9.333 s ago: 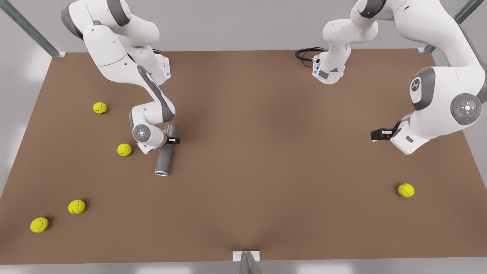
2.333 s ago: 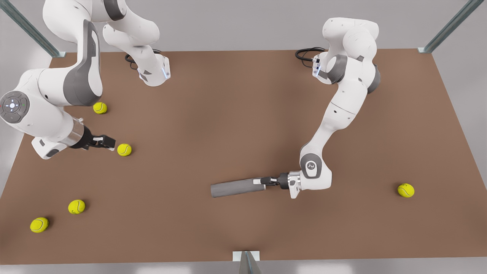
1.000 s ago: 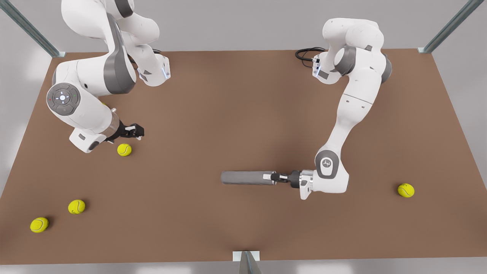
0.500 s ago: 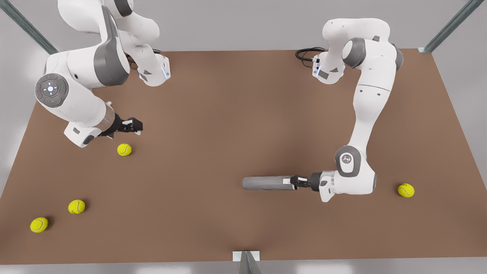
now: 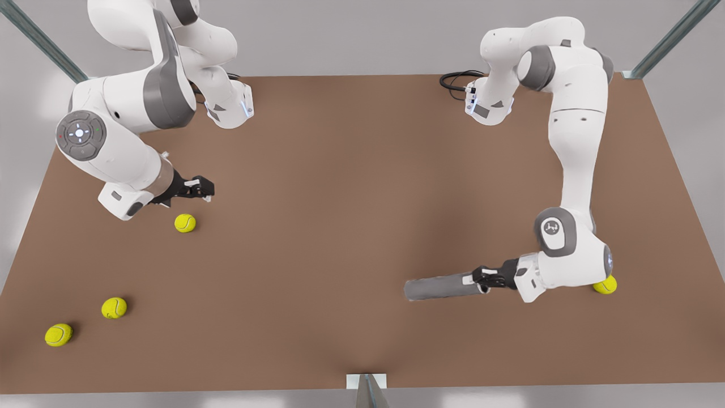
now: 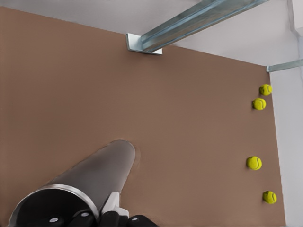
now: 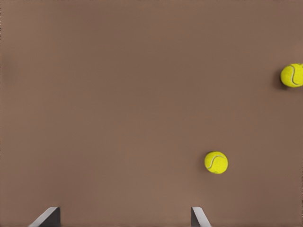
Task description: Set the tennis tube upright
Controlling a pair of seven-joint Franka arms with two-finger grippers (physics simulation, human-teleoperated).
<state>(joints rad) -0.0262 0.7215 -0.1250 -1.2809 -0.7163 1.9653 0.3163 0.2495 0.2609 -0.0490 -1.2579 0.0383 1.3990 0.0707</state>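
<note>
A brown bench (image 5: 351, 187) fills the scene, with two white Franka arms mounted along its far edge.

The left gripper (image 5: 478, 279), on the arm at the front view's right, is closed on one end of the tennis tube (image 5: 439, 288). The tube is a long dark-grey cylinder, lying close to horizontal near the bench's front edge, towards the front right corner. Its free end points towards the bench's left side. In the left wrist view the tennis tube (image 6: 90, 182) stretches away from the camera, its light-rimmed open mouth nearest the lens and the dark gripper parts clamped at that rim.

The right gripper (image 5: 205, 188) hangs over the bench near its left edge, holding nothing; this arm waits. In the right wrist view its two fingertips (image 7: 47, 216) stand well apart above bare bench.

A tennis ball (image 5: 185, 222) lies just in front of the right gripper. Two more balls (image 5: 114, 307) sit near the front left corner. Another ball (image 5: 606, 285) is partly hidden behind the left arm's wrist, near the bench's right edge.
</note>
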